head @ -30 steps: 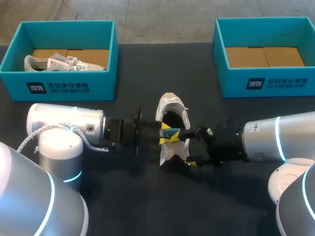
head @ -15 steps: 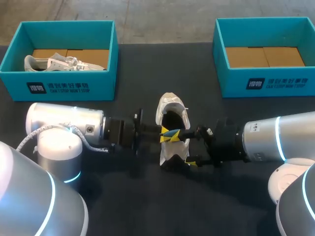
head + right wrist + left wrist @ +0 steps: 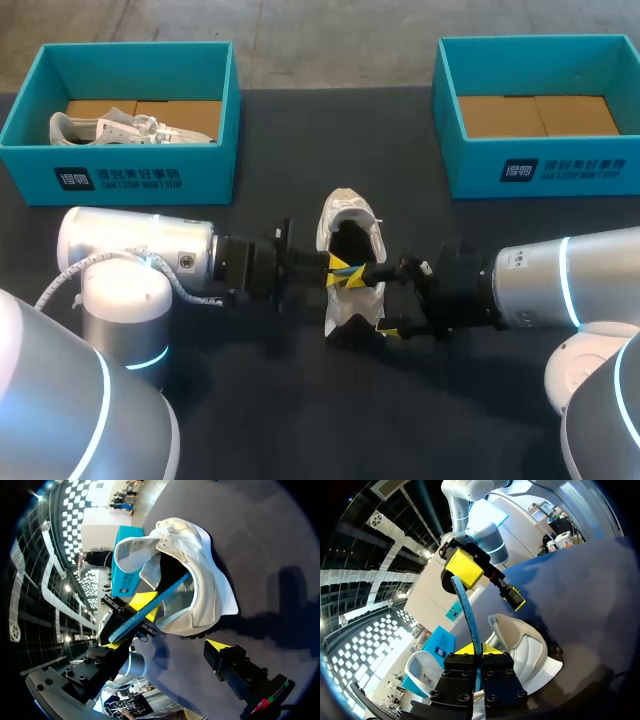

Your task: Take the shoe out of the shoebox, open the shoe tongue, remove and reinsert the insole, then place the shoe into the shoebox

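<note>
Two teal boxes stand at the far edge of the bench. The left shoebox contains a second white shoe; the right shoebox shows only a cardboard floor. The white shoe lies on the bench midway between them, with its opening facing up. The left hand is closed on the blue insole, one end of which reaches into the shoe's opening. The right hand is spread wide at the shoe's heel end, with one fingertip just beside the sole.
</note>
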